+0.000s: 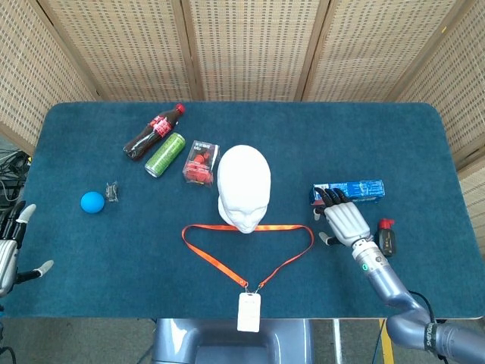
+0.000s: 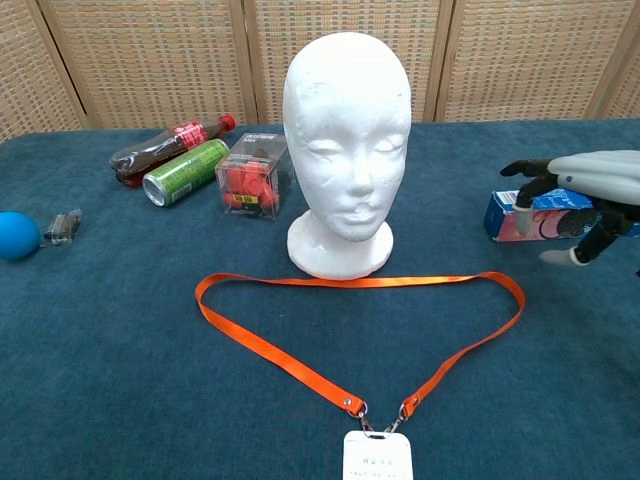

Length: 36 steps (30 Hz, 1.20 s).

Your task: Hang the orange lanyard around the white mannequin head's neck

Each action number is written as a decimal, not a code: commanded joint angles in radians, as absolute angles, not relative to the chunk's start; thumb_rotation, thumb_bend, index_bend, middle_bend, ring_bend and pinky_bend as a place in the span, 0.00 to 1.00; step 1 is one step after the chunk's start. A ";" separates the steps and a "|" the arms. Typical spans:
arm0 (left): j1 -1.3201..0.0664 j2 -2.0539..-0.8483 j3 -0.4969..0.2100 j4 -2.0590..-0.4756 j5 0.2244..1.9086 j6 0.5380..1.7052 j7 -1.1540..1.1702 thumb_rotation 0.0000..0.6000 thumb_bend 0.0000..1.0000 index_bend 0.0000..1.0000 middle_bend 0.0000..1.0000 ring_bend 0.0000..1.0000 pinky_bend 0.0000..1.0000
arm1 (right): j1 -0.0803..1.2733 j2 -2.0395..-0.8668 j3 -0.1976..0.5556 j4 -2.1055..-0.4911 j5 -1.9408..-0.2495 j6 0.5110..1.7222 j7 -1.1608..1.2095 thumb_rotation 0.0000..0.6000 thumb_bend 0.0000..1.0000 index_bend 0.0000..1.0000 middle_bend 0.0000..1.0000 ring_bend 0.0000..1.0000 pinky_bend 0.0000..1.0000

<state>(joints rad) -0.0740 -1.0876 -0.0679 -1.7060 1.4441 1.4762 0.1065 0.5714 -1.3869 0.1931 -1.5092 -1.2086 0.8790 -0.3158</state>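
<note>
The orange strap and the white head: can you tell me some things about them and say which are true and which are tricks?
1. The orange strap is already around the white head's neck. False: it lies flat on the table in front of the head.
2. The right hand holds nothing. True: its fingers are spread, above the table near the blue box.
3. A white card hangs on the strap's near end. True.
4. The blue ball sits beside the blue box. False: the ball is on the far left side, the box on the right.
5. The green can stands upright. False: it lies on its side next to the bottle.
</note>
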 commanded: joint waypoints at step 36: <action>-0.081 -1.075 -0.073 -1.692 1.419 1.467 0.062 1.00 0.00 0.00 0.00 0.00 0.00 | 0.708 -1.663 0.160 -1.304 -0.917 0.924 -0.614 1.00 0.62 0.53 0.00 0.00 0.00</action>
